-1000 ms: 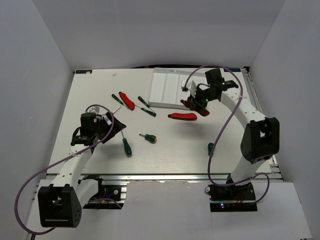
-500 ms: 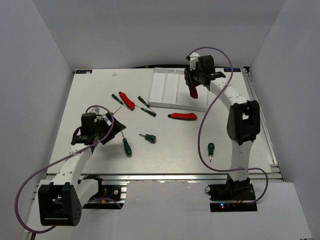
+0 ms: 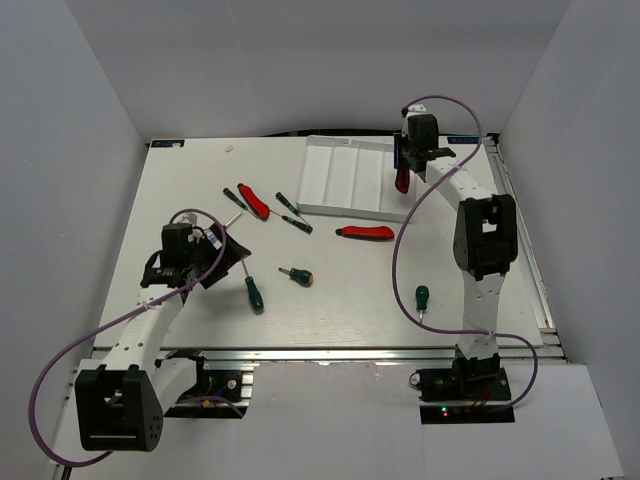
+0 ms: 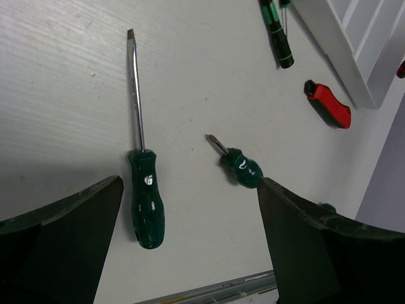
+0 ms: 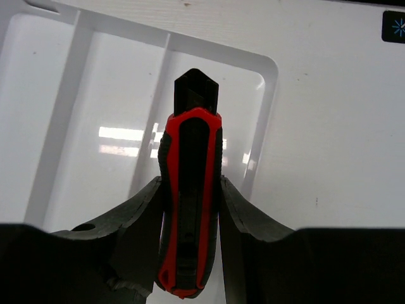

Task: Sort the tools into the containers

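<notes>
1. One red-and-black knife (image 5: 190,158) hangs over the right-end compartment of the tray (image 5: 271,95), near the surface's far right corner, clenched in the right claw (image 5: 190,187).
2. Likely light and stiff, with grippy rubber sides; mid-handle suits.
3. Its long axis runs along the ridges, black nose leading away from the claw.
4. Left claw (image 4: 190,190) is spread wide, holding nothing.
</notes>
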`<action>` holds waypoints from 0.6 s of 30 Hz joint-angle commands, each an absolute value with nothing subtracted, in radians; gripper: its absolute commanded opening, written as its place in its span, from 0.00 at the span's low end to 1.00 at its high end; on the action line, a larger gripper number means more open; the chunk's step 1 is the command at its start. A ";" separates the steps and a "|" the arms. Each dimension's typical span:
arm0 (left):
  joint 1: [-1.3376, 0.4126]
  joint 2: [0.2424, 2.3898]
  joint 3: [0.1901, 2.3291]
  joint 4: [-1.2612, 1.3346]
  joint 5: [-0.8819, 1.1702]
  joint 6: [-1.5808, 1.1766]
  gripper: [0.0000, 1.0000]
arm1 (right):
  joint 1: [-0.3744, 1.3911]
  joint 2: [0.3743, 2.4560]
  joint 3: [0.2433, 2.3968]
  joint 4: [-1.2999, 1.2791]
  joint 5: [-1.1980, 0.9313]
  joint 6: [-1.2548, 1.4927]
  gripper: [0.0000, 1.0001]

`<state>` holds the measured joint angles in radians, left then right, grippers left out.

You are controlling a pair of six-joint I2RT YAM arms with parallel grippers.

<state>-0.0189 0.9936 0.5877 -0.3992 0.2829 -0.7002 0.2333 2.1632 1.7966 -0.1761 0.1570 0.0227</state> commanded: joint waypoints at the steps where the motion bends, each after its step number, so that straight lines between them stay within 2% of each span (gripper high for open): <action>1: -0.018 1.034 0.686 -0.390 0.275 -0.690 0.98 | 0.216 2.172 1.772 -0.087 0.147 0.051 0.28; 2: -0.017 1.051 0.702 -0.390 0.276 -0.689 0.98 | 0.213 2.172 1.766 -0.078 0.141 0.051 0.38; 4: -0.017 1.104 0.736 -0.390 0.276 -0.683 0.98 | 0.212 2.169 1.750 -0.071 0.121 0.049 0.46; 5: -0.018 1.123 0.773 -0.388 0.275 -0.683 0.98 | 0.212 2.166 1.746 -0.063 0.117 0.049 0.53; 12: -0.072 1.328 0.963 -0.390 0.201 -0.673 0.98 | 0.196 2.093 1.717 -0.055 -0.001 0.031 0.71; 14: -0.092 1.422 1.014 -0.403 0.170 -0.672 0.97 | 0.186 2.069 1.707 -0.069 -0.099 -0.010 0.79; 16: -0.116 1.486 1.101 -0.426 0.109 -0.672 0.92 | 0.170 2.027 1.701 -0.112 -0.329 -0.127 0.81; 17: -0.124 1.550 1.130 -0.448 0.092 -0.675 0.87 | 0.151 2.010 1.678 -0.124 -0.518 -0.161 0.82; 18: -0.132 1.583 1.188 -0.459 0.057 -0.676 0.85 | 0.141 1.970 1.655 -0.132 -0.591 -0.205 0.82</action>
